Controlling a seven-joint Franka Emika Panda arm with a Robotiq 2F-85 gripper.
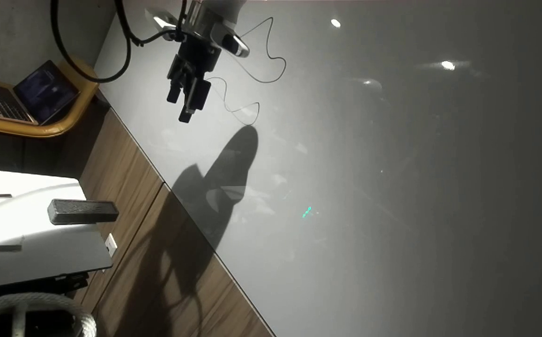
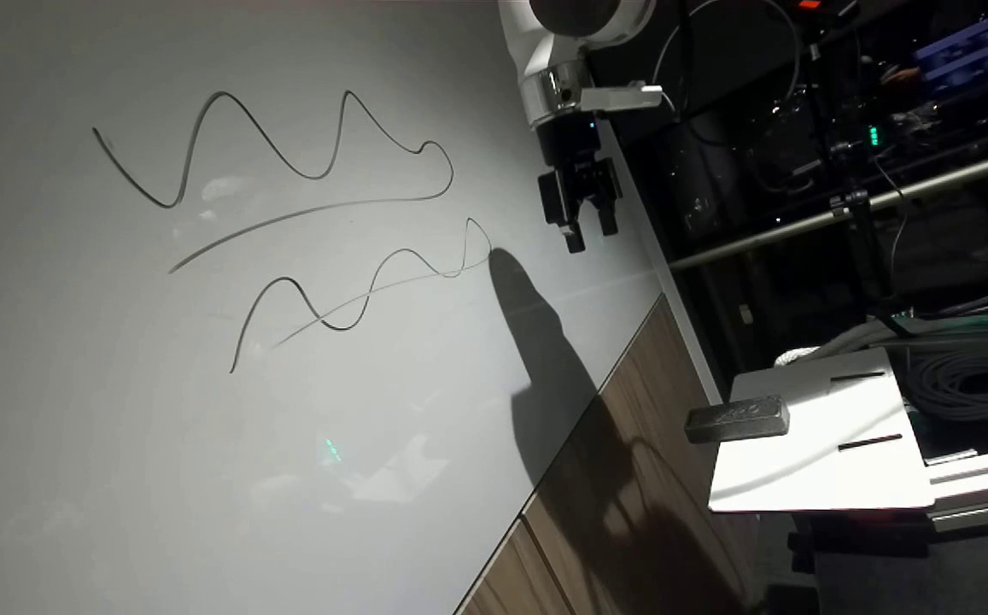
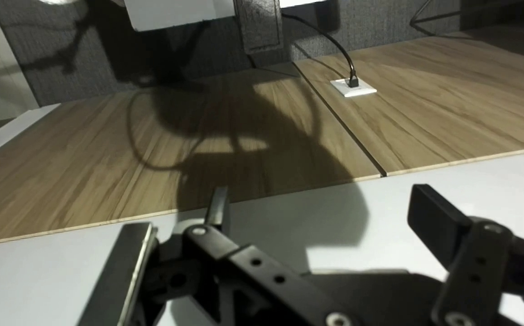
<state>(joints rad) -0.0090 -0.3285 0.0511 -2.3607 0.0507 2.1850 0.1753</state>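
Nearest in the wrist view, the pincer point(image 3: 323, 203) hangs empty, jaws apart; swung too close, it could scrape the whiteboard point(image 1: 392, 187) and smear its drawn lines point(image 2: 314, 178). On the white platform point(image 2: 827, 483), a dark block point(image 2: 737, 418) overhangs the board-side edge; a knock might drop it.

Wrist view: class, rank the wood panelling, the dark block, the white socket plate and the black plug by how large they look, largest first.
1. Wood panelling
2. Dark block, cropped at the top
3. White socket plate
4. Black plug
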